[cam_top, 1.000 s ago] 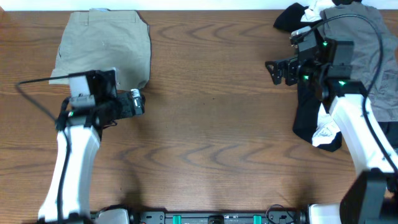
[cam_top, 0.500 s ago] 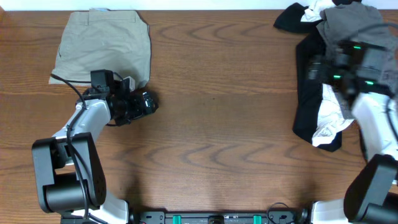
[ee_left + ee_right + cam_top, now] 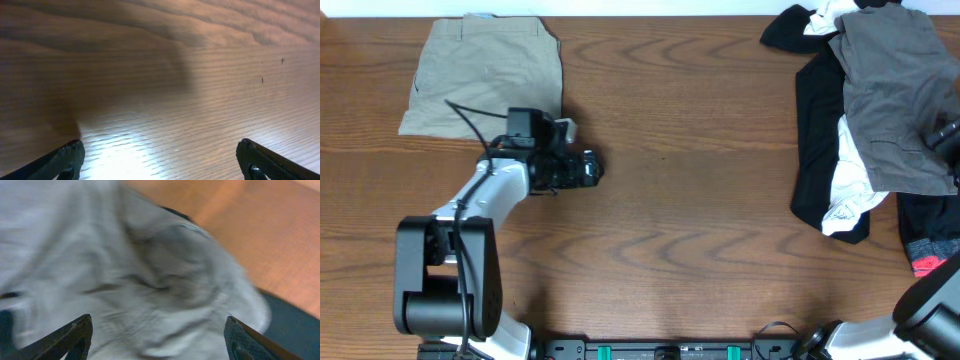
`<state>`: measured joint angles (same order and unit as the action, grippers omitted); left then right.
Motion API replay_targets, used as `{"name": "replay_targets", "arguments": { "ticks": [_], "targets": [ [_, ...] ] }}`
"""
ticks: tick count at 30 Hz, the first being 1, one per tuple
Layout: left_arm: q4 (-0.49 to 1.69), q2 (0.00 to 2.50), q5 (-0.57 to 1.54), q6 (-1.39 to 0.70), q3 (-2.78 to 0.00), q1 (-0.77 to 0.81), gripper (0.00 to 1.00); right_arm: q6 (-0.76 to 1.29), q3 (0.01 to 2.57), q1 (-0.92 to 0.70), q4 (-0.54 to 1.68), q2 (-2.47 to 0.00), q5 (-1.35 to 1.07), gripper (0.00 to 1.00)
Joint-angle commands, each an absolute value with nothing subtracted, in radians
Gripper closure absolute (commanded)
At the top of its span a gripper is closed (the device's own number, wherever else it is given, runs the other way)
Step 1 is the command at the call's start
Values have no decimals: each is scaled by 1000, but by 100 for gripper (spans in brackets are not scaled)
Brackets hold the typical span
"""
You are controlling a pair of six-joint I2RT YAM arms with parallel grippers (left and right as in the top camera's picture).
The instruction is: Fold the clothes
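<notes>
The clothes lie in two places. Beige khaki shorts rest folded at the back left. At the back right, grey shorts cover a heap of black garments, a white shirt and a black piece with a pink cuff. My left gripper is open over bare wood, right of the khaki shorts and off them. My right gripper stands open just above blurred grey cloth. From overhead only a dark part of it shows at the frame's right edge.
The brown wooden table stretches between the two arms. Its back edge meets a white wall. Both arm bases stand at the front edge.
My left gripper has slid right, away from the khaki shorts. The right arm has swung right over the grey shorts to the frame's edge, its jaws slightly narrower.
</notes>
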<state>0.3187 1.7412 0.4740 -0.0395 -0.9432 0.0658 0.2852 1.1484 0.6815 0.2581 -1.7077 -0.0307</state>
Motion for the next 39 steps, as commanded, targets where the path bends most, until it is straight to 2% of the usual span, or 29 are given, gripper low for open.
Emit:
{"name": "replay_targets", "arguments": {
  "ticks": [1, 9, 15, 24, 31, 34, 35, 39],
  "targets": [
    [319, 1731, 366, -3, -952, 113, 2, 308, 1158, 723, 266, -1771, 87, 18],
    [318, 1731, 213, -4, -952, 201, 2, 310, 1158, 852, 270, -1873, 24, 20],
    [316, 1731, 196, -4, -952, 209, 2, 318, 1158, 866, 260, -1905, -4, 22],
    [316, 1732, 192, -4, -952, 209, 2, 318, 1158, 847, 136, -1967, -68, 34],
    [315, 1732, 193, -4, -952, 209, 2, 318, 1158, 840, 34, -2009, -202, 61],
    [315, 1732, 193, -4, -952, 209, 2, 319, 1158, 828, 5, -2009, -253, 91],
    [316, 1731, 193, -4, -952, 209, 2, 319, 1158, 823, -6, -2008, -271, 99],
    [316, 1732, 193, -4, -952, 209, 2, 321, 1173, 804, -19, -1989, -349, 99]
  ]
}}
